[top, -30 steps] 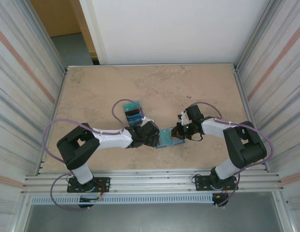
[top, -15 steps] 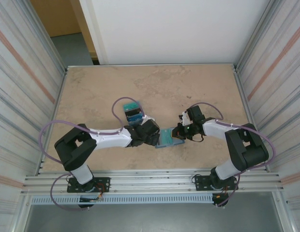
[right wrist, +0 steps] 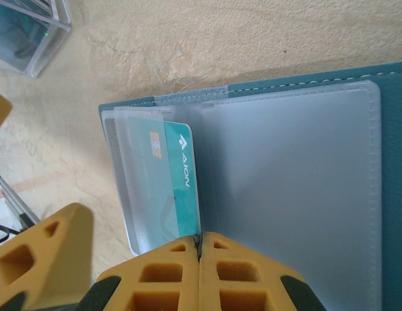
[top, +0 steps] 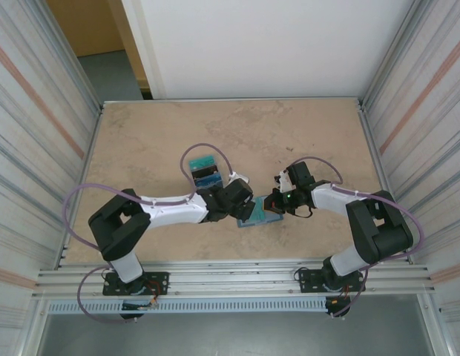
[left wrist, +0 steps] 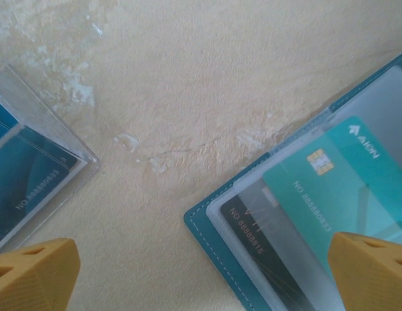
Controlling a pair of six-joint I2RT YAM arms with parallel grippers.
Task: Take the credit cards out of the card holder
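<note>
The right pincer (right wrist: 200,243) clamps shut on the open card holder (right wrist: 395,194), apparently steadying it so the wide-open, empty left pincer (left wrist: 201,265) can take the protruding teal card (left wrist: 343,188).

A beige, marbled tabletop (top: 304,126) fills the middle of the frame. Ribbed metallic walls (top: 37,111) rise at left and right. A white panel (top: 267,44) stands at top, and aluminium rails (top: 237,278) cross the bottom edge.
</note>
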